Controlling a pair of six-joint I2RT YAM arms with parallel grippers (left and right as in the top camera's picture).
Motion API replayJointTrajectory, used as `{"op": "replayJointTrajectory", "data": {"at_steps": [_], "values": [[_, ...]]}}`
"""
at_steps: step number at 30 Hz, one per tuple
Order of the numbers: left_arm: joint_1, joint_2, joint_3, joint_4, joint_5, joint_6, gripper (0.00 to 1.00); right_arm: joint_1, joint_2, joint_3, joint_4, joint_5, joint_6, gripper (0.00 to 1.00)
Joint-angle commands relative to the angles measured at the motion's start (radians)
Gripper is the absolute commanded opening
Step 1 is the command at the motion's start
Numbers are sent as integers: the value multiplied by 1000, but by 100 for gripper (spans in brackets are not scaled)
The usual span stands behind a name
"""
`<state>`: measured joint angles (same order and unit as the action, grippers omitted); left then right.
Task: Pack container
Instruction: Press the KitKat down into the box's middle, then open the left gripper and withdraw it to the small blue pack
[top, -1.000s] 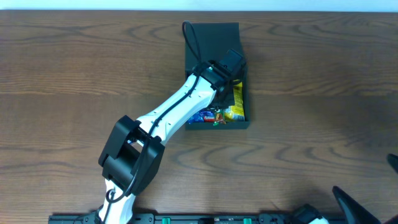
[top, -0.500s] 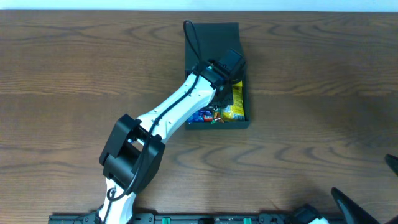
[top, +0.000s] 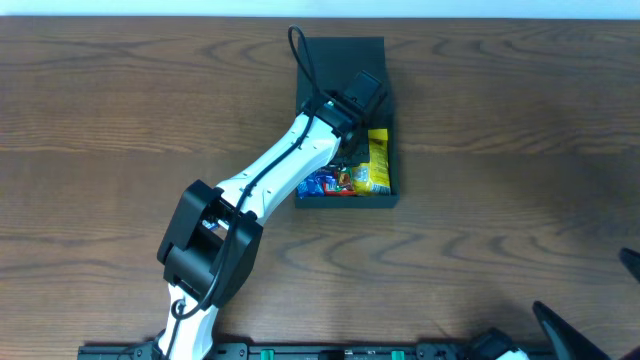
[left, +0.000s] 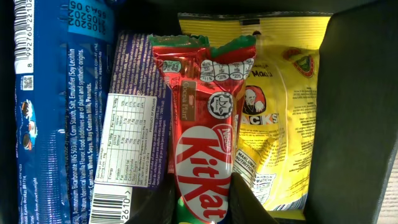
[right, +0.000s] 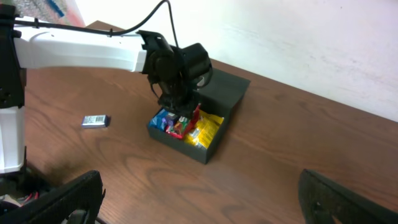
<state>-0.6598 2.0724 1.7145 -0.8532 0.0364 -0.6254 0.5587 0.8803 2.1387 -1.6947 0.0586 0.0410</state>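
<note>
Across a wooden table (top: 500, 150), the left arm (top: 270, 175) reaches into the open-lidded container (top: 348, 199) at the far middle, the left gripper (left: 205, 202) clamped on a KitKat bar (left: 199, 143) between a purple packet (left: 134, 124) and a yellow packet (left: 280, 124), the right gripper (right: 199, 177) at the near edge, its 2 fingers (right: 62, 199) wide apart.

Small grey packet (right: 96, 121), possibly a snack, lies on wooden table (right: 267, 149).

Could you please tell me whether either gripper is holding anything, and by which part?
The left gripper pinches the KitKat by its middle. The right gripper is open and holds nothing.
</note>
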Motion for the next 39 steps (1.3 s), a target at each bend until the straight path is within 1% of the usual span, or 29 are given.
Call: {"op": "replayJointTrajectory", "data": {"at_steps": [1, 2, 4, 7, 12, 16, 18, 19, 20, 21, 22, 24, 26, 30, 32, 34, 37, 38, 39], "values": [[11, 21, 18, -10, -43, 29, 39, 4, -3, -1, -3, -7, 10, 99], [11, 21, 18, -10, -42, 29, 48, 4, -3, -1, -3, -7, 10, 99], [11, 20, 19, -8, -40, 29, 54, 4, -3, -1, -3, -7, 10, 99], [11, 20, 41, -15, -39, 47, 55, 4, -3, -1, -3, -7, 10, 99], [11, 20, 169, -89, -40, 56, 55, 4, -3, -1, -3, -7, 10, 99], [10, 20, 304, -164, -44, 76, 53, 4, -3, -2, -3, -7, 10, 99], [10, 20, 384, -217, -46, 101, 48, 4, -3, -2, -3, -7, 10, 99], [10, 20, 428, -256, -56, 126, 43, 4, -3, -2, -3, -7, 10, 99], [10, 20, 464, -301, -80, 137, 38, 4, -3, -2, -3, -7, 10, 99], [11, 19, 510, -366, -143, 141, 32, 4, -3, -2, -3, -7, 10, 99], [13, 17, 544, -422, -220, 163, 33, 4, -3, -2, -3, -7, 10, 99], [19, 5, 570, -491, -327, 210, 36, 4, -3, -2, -3, -7, 9, 99], [29, -14, 573, -550, -360, 253, 37, 4, -3, -2, -3, -6, 2, 99], [70, -55, 572, -639, -351, 282, 35, 4, -3, -2, -3, -5, -6, 99], [106, -89, 567, -671, -330, 292, 31, 4, -3, -2, -3, -3, -16, 99], [146, -137, 542, -688, -319, 312, 29, 4, -3, -2, -3, -3, -21, 99], [230, -243, 437, -672, -293, 368, 29, 4, -3, -2, -3, -3, -39, 99], [262, -285, 383, -650, -276, 401, 29, 4, -3, -2, -3, -2, -41, 99], [303, -338, 311, -617, -231, 468, 30, 4, -3, -2, -3, -3, -45, 99]]}}
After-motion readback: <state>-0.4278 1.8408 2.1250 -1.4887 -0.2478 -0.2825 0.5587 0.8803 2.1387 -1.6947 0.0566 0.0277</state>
